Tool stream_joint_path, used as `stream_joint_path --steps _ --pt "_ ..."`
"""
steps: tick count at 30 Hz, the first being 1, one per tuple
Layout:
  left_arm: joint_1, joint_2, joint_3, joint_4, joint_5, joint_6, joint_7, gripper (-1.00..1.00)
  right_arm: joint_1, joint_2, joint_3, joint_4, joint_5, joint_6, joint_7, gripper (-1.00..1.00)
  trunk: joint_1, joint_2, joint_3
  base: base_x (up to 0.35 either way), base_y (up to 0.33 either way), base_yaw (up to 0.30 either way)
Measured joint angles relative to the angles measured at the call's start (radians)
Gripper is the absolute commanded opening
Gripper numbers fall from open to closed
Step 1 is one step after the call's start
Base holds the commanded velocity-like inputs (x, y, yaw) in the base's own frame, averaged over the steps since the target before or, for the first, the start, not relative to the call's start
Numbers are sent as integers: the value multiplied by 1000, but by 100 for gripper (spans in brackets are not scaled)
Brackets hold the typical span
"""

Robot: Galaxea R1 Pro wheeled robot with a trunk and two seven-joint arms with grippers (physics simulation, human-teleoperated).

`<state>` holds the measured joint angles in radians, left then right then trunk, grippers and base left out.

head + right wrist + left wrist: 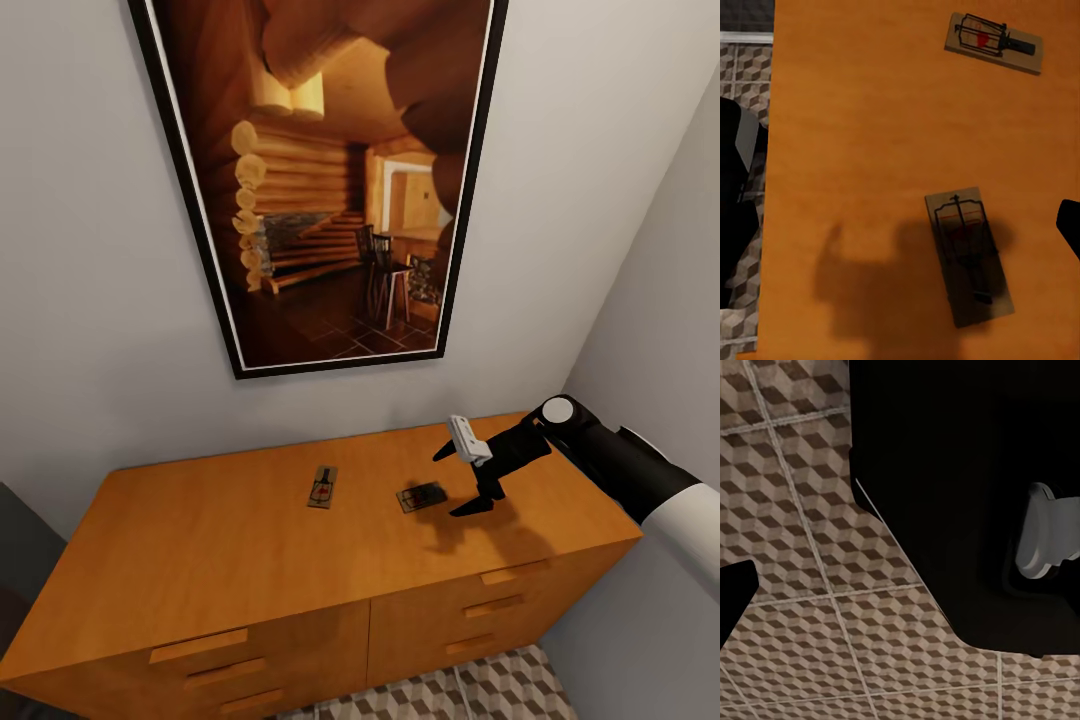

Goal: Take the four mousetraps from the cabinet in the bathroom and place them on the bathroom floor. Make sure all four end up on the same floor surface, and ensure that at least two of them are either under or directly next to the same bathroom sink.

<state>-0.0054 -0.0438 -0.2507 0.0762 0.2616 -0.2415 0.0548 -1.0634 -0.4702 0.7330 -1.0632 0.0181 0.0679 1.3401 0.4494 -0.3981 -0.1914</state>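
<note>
On the cabinet point(250, 540) top, below the framed cabin picture point(330, 180), lie two mousetraps. The nearer mousetrap point(421, 496) sits just under and beside the right gripper point(458, 480), in its shadow, its long axis running roughly along the cabinet's length. The farther mousetrap point(322, 487) lies well apart toward the cabinet's middle, its long axis running front to back. The right gripper hangs above the top with fingers spread wide, holding nothing. Whether the left gripper is spread or closed cannot be told; its view looks onto the bathroom floor point(802, 547).

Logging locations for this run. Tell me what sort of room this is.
Likely a domestic room corner: a low orange-brown wooden cabinet against a grey wall, a black-framed log-cabin picture above it, and cube-patterned floor tiles.
</note>
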Motion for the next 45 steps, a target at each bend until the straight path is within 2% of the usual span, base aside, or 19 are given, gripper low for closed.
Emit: stream_joint_path --steps 15,31,45 --pt "0 1 0 0 1 0 0 100 0 0 0 2 -5 2 2 100 0 0 0 0 0 0" --pt "0 2 0 2 1 1 0 100 0 4 2 7 -31 1 2 100 0 0 0 4 0 0" --pt "0 2 0 1 1 0 0 100 0 12 3 12 -31 1 -1 100 0 0 0 158 53 0"
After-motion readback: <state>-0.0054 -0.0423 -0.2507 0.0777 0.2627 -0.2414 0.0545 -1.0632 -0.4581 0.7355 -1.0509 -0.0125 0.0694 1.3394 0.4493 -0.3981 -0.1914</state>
